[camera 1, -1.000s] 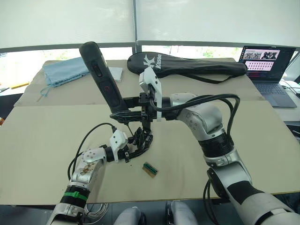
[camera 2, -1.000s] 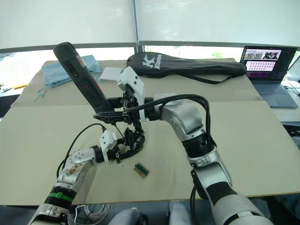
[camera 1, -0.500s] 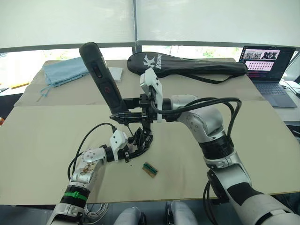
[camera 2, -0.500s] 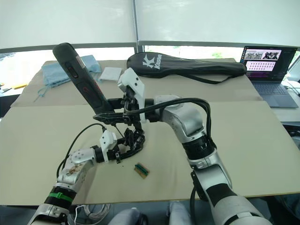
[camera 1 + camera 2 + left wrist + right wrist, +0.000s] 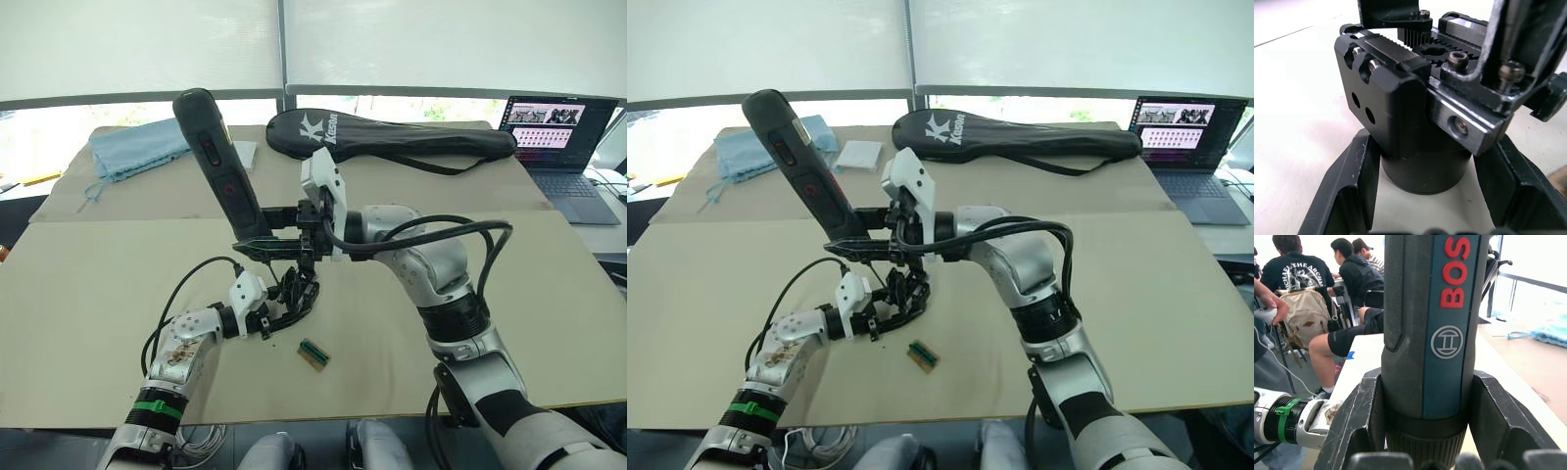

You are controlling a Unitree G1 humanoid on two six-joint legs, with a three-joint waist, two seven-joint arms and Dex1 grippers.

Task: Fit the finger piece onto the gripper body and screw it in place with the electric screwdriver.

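Note:
The gripper body, a small black block with a round base, stands on the table with my left gripper shut around that base; the fingers press it from both sides. Its gears and screws show on top. I cannot tell the finger piece apart from the body's other black parts. My right gripper is shut on the lower end of the electric screwdriver, which leans up and to the left. Its thin bit points down just above the gripper body. The right wrist view has the screwdriver's barrel between the fingers.
A small green and brown part lies on the table near the gripper body. At the back are a black racket bag, a blue cloth, a white sheet and an open laptop. Seated people are beside the table.
The right arm has shifted slightly and the screwdriver's top has moved a little to the right, standing steeper. The left gripper and the gripper body have stayed in place.

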